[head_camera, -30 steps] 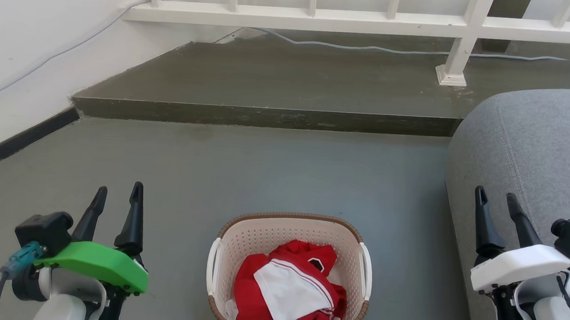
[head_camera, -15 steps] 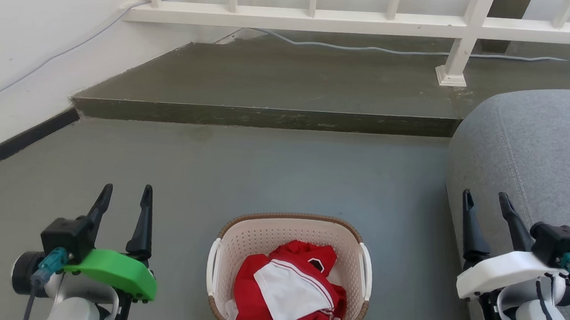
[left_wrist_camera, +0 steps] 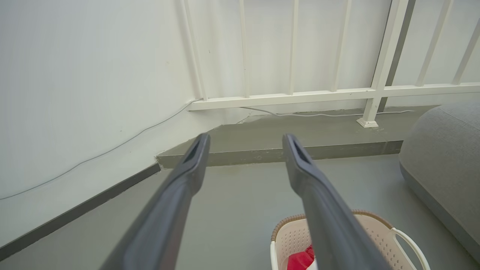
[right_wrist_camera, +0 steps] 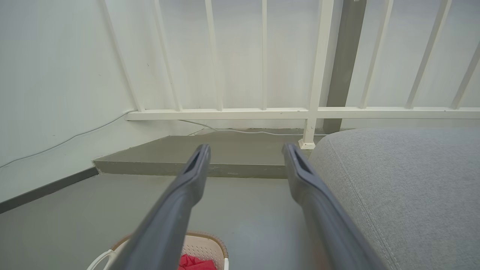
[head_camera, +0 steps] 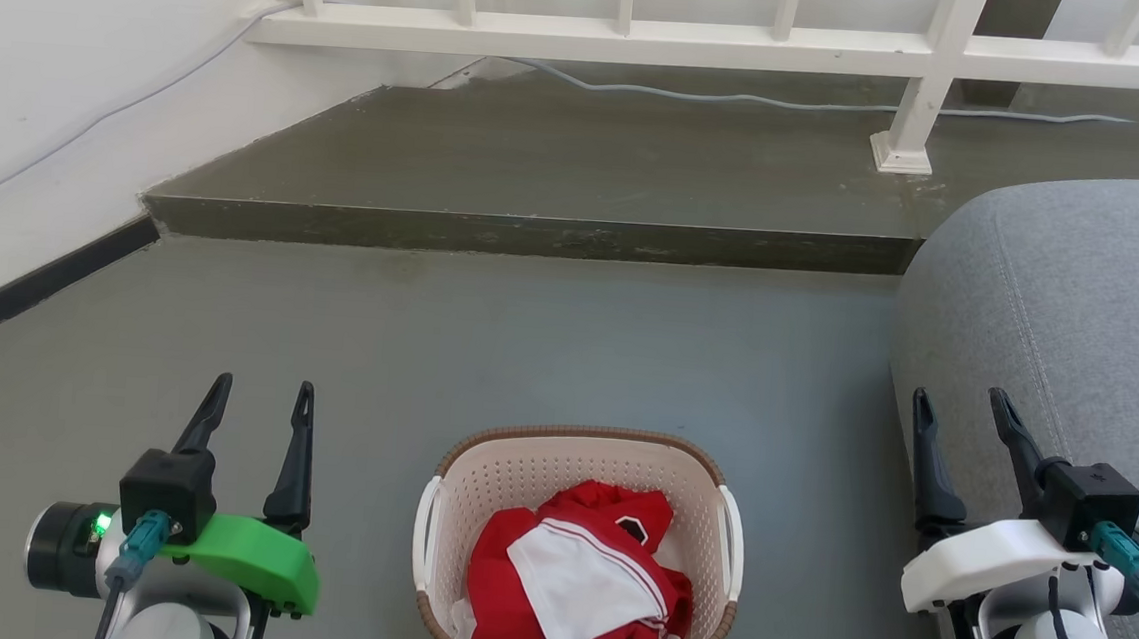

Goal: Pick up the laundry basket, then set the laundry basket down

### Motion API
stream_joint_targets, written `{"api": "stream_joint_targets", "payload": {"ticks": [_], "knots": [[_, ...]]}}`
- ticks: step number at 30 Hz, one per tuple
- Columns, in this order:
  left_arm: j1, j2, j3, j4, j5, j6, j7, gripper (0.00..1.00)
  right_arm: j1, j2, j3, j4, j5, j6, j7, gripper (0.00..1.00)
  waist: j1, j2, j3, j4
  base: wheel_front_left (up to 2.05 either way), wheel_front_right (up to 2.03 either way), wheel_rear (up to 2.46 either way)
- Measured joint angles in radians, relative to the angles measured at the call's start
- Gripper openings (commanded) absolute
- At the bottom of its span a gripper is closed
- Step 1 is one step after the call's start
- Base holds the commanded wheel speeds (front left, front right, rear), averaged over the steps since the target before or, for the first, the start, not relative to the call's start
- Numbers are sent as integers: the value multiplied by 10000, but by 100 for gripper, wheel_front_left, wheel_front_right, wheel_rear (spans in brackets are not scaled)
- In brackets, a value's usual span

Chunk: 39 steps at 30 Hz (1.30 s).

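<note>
basket (head_camera: 518, 476) of clothes (head_camera: 552, 569) sits on the floor (head_camera: 528, 337), not yet lifted; left hand (head_camera: 264, 383) and right hand (head_camera: 958, 394) flank it, both open and empty, touching nothing.

One laundry basket (head_camera: 518, 478), one grey sofa (head_camera: 1082, 295).

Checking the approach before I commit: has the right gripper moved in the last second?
Yes. In the head view the right gripper has drifted left, toward the basket, and slightly down; the basket and step stay put.
</note>
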Motion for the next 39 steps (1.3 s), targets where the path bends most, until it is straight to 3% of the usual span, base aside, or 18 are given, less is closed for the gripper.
{"api": "stream_joint_targets", "payload": {"ticks": [39], "knots": [[0,-148,46,343,-2,-2,-25,100,5,257,-238,366,-44,324,-2,100,0,0,221,-92,0,0,0]]}}
